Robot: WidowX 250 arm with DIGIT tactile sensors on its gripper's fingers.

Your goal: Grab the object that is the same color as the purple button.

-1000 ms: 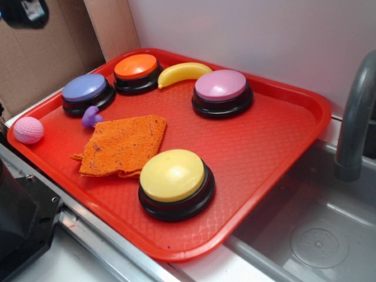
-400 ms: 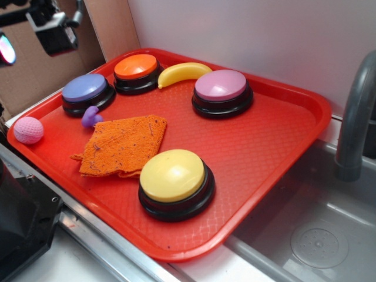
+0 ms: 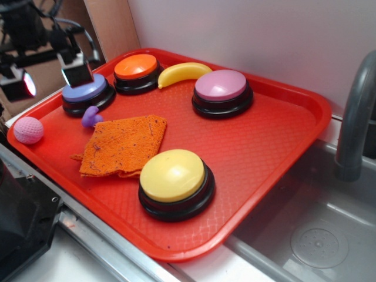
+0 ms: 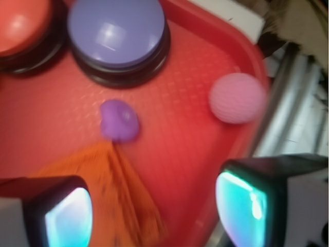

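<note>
Down from the upper left corner the arm has come since a moment ago, so that the pincer [image 3: 75, 75] now hangs over the back edge of the purple button [image 3: 84, 88], where earlier it sat higher and further left. Nothing on the tray has shifted meanwhile. From the wrist view the pincer [image 4: 154, 208] is spread wide, its two pads at the bottom of the picture with part of the orange cloth and some tray between them and nothing held.

Working outward with the purple button [image 4: 116, 32] as my landmark: the object [image 4: 119, 120], a small purple rubbery toy, lies just in front of it on the red tray [image 3: 264, 147], apart from it but near. The orange cloth [image 3: 123, 144] sits just beyond the toy [image 3: 90, 116], its corner about touching. A pink ball [image 3: 28, 130] rests on the tray's left rim, to the button's front left. The orange button [image 3: 136, 66] stands right beside the purple one.

I would call this the approach step, not yet a grasp. Next, I judge, the pincer must slide forward off the button, centre over the toy, and drop low without snagging the cloth.
</note>
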